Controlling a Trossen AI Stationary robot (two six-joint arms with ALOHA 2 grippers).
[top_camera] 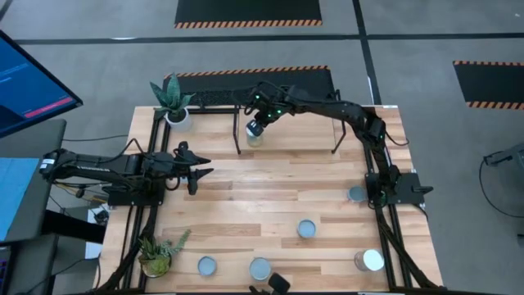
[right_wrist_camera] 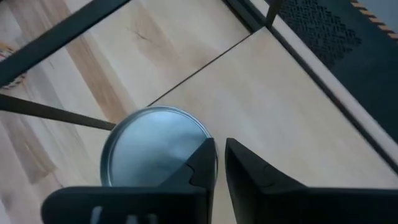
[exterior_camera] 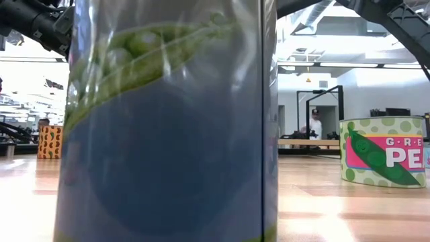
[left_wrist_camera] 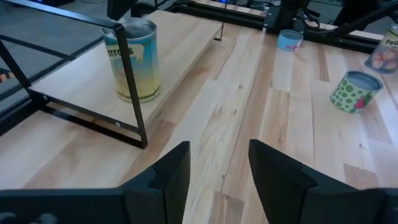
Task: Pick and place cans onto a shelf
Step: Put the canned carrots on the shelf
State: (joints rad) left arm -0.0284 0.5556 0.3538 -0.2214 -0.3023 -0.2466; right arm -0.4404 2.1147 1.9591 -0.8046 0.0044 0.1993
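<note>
High view, right end effector above shelved can

A close can fills most of the low view, blurred, cut off top and bottom, hiding the table behind it; the pea can is whole just inside the right edge

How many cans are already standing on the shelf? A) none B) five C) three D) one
D: only one can stands on the shelf, with the right gripper just above it; the other cans, like the green polka-dot one, are out on the table.
</note>
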